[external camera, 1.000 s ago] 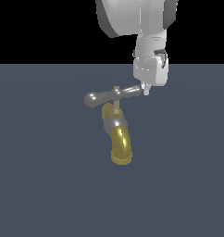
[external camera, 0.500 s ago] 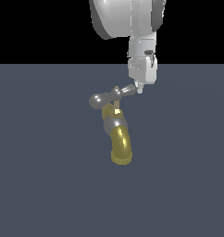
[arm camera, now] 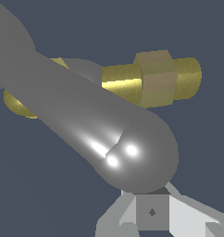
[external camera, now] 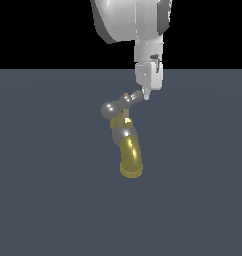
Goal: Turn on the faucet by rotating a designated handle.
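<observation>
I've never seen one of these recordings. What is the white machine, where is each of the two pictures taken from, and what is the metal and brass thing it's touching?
These are simulator renders, not photos. The white machine is a robot arm; its gripper hangs down from above in the exterior view, taken by a camera off the arm. The other picture comes from a camera on the arm's wrist, so it looks very close up.

On the dark grey floor sits a small faucet with a curved brass-yellow spout. Across its top runs the handle, a silver crossbar with rounded ends. The gripper tip is at one end of that bar, which fills the wrist view. It seems to press against the bar rather than hold it; whether the fingers are open or shut cannot be told.
</observation>
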